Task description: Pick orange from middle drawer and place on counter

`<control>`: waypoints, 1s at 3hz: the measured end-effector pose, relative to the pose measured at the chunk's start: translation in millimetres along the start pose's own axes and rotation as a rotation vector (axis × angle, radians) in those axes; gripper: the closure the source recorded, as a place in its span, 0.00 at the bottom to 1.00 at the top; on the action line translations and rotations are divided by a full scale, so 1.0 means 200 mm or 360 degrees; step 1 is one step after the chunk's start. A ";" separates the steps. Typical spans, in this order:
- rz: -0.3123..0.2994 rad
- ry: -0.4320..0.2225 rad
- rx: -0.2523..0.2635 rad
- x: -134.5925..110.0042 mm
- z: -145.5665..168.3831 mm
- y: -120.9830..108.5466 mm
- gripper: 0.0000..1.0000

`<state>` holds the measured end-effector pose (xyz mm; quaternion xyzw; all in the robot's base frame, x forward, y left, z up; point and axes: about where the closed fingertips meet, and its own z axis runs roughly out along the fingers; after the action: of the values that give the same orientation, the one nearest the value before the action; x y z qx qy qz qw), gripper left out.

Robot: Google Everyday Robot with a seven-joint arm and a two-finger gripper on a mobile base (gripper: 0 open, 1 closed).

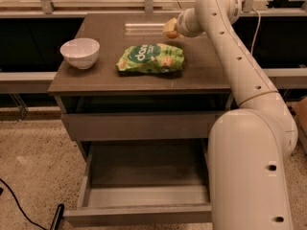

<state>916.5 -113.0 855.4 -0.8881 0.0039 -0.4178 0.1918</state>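
Orange (pixel 171 33) sits between the opening fingers (pixel 168 24) of the gripper (pixel 170 28), low over the far right of the dark matte tabletop (pixel 96 78); white bowl (pixel 80 52) and green snack bag (pixel 151 58) rest there; middle drawer (pixel 144 186) stands open above speckled floor (pixel 33 171).

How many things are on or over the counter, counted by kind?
Bowl: 1
Snack bag: 1
Orange, at the pincer above the counter's far right part: 1
Total: 3
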 end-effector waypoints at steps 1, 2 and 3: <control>-0.0001 -0.0008 0.0002 -0.01 0.02 -0.01 0.05; -0.0003 -0.0014 0.0005 -0.02 0.03 -0.01 0.00; -0.0003 -0.0014 0.0005 -0.02 0.03 -0.01 0.00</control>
<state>917.3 -108.4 849.9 -0.8896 0.0017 -0.4141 0.1927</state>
